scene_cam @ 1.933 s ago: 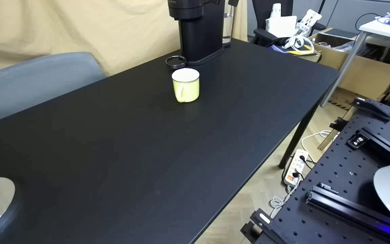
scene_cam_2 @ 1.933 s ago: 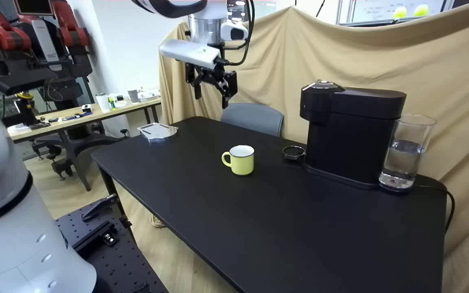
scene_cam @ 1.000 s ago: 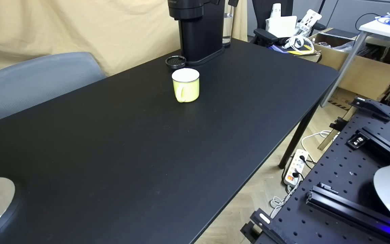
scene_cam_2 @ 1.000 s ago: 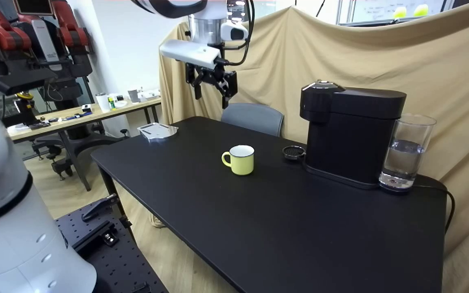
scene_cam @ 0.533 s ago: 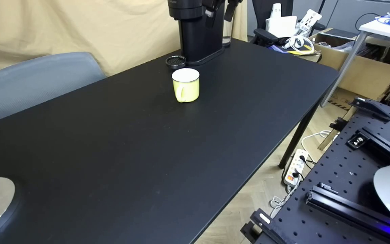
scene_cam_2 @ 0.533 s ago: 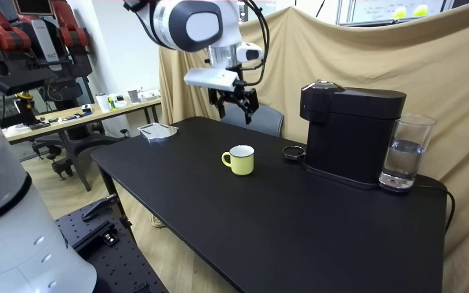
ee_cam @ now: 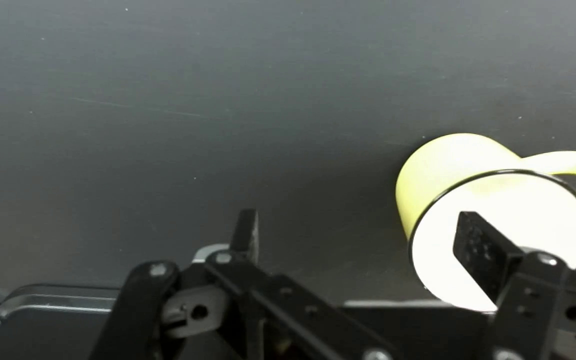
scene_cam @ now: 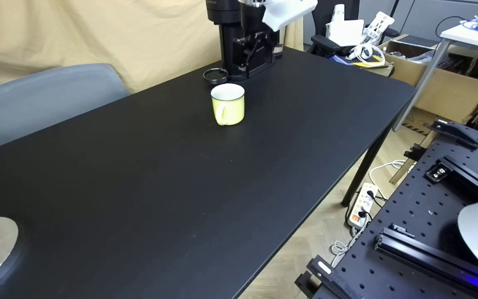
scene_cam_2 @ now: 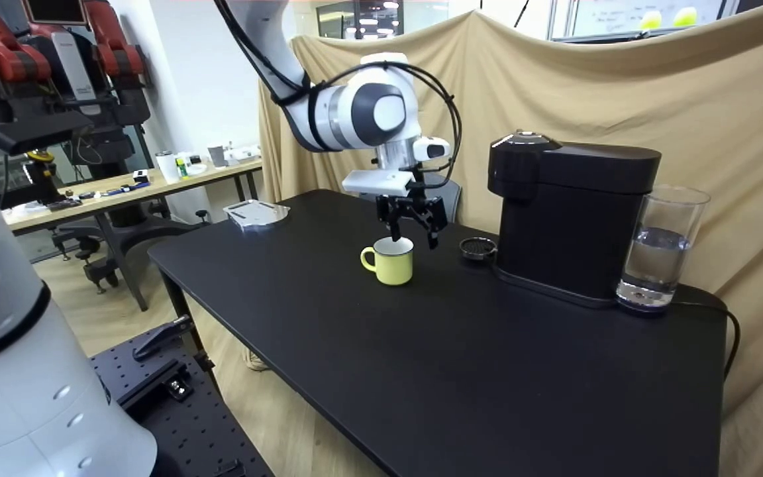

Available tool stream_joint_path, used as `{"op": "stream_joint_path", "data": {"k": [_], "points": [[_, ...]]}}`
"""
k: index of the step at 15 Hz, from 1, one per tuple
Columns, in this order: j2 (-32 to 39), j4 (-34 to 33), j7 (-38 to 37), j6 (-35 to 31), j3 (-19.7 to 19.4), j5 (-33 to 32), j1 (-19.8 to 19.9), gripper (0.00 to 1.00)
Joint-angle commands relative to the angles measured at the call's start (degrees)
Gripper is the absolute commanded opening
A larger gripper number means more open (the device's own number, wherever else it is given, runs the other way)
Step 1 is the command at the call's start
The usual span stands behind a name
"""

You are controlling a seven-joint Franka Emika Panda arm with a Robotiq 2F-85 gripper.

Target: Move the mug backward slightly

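Yellow mug [ee_cam: 508, 205] below the spread pincer [ee_cam: 358, 233], off to one side

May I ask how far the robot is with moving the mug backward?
Done: the gripper has come down near the mug, open.
In hand: lining up, it seems; the wrist view shows one finger overlapping the mug.
Left: the backward move itself; the mug has not shifted.

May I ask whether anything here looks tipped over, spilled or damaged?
Nothing serious stands out: the mug and coffee machine stand upright, and no spill shows. In the wrist view, a faint line marks the table, perhaps a scratch.
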State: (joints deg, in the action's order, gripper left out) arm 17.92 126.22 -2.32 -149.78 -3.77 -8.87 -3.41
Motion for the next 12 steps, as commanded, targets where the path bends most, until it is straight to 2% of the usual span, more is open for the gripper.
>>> {"op": "stream_joint_path", "data": {"k": [1, 7, 12], "points": [[7.7, -11.0, -3.3, 7.7, 0.6, 0.1, -1.1, 1.00], [13.8, -20.4, -1.5, 15.0, 2.6, 2.9, -0.8, 1.00], [16.6, -23.1, -0.7, 18.1, 3.7, 6.3, -0.1, 1.00]]}}
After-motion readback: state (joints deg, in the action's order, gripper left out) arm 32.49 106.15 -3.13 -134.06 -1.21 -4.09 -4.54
